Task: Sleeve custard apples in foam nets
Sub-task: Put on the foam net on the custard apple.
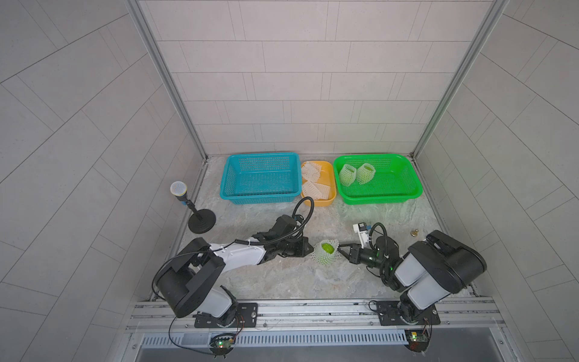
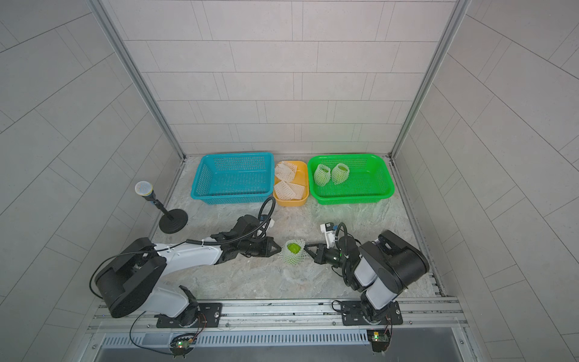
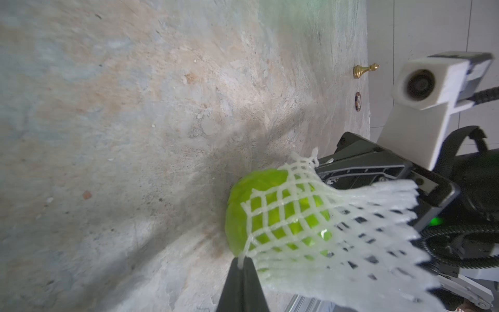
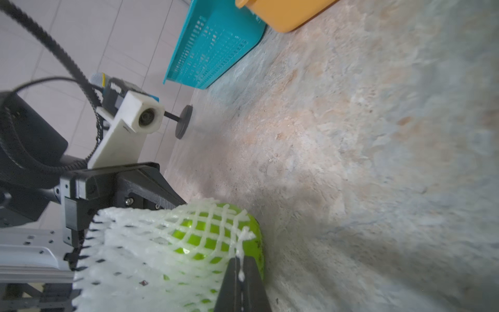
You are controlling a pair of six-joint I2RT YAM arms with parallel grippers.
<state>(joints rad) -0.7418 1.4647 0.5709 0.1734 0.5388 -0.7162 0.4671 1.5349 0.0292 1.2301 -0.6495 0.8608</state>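
three custard apples (image 1: 327, 248), at least five foam nets (image 1: 326, 258) (image 1: 347, 175) (image 1: 365, 175) (image 1: 310, 170) (image 1: 315, 189), two baskets (image 1: 260, 156) (image 1: 376, 157), one tub (image 1: 329, 180), one microphone (image 1: 179, 189).

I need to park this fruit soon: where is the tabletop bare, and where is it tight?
Bare: the table between the custard apple and the front rail, and the strip before the green basket. The blue basket holds nothing. Tight: the middle, where left claw and right claw both pinch the foam net; the yellow tub, full of spare nets.
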